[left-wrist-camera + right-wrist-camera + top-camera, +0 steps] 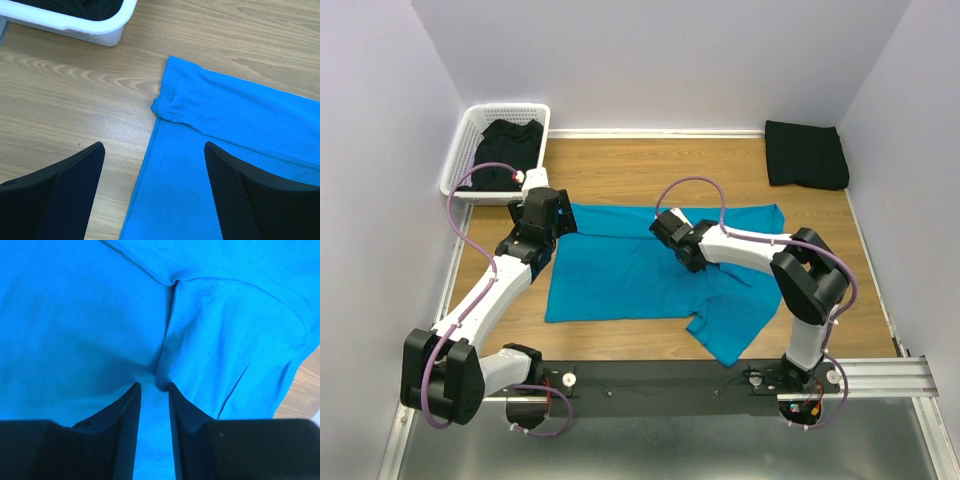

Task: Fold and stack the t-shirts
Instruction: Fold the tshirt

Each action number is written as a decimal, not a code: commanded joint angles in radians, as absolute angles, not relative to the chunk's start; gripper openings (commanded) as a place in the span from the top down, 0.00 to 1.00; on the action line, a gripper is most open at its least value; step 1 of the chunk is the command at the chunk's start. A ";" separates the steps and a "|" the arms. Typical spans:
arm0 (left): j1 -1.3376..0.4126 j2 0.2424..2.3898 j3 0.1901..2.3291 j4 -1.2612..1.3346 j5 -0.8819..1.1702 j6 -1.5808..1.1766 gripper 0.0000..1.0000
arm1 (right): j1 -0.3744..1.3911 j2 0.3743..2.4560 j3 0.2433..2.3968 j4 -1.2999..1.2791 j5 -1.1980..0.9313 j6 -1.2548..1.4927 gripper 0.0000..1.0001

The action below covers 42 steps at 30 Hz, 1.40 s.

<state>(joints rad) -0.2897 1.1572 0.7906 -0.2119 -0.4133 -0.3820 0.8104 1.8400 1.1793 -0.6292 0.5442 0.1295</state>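
The teal t-shirt (630, 265) lies spread over the middle of the desk (650, 160). Its far edge is turned over in a flat band (225, 105), and one sleeve (730, 320) trails loose off its near-right side, rumpled rather than flat.

The right pincer (154, 385) is down on the shirt's middle, a little toward its far edge. Its fingers are drawn narrow, and a small pucker of the blue cloth lies just ahead of their tips, not yet caught, with creases running away from that spot. The left pincer (154, 147) hangs above the shirt's far-left corner, spread wide and holding nothing, with the little bunched corner (162, 107) of the band just ahead of it.

Beyond the shirt's far-right corner a black t-shirt (806, 153) sits folded. Beyond its far-left corner another black t-shirt (508, 150) lies heaped in the white basket (460, 160).

The likely trouble is a shallow bite by the right pincer. If it catches only the top layer, a lift would peel that layer up and undo the band instead of carrying the shirt. With the left side unheld, a one-sided pull would probably drag the whole shirt askew across the desk. The loose sleeve could get trapped inside the fold and leave a lump. The left pincer may also snag the bunched corner as it comes down.
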 commanded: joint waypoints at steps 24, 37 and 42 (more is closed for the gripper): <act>-0.285 1.155 0.808 -0.206 -0.408 -0.385 0.12 | 0.744 1.838 1.203 -0.577 0.507 0.063 0.99; -0.285 1.173 0.808 -0.202 -0.374 -0.376 0.12 | 0.646 1.770 1.157 -0.577 0.203 0.066 0.91; -0.284 1.187 0.810 -0.202 -0.359 -0.373 0.12 | 0.641 1.769 1.143 -0.581 0.082 0.038 0.78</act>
<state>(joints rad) -0.2890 1.1748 0.7906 -0.2115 -0.3809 -0.3817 0.6456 1.7905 1.1618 -0.5892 0.2134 0.0570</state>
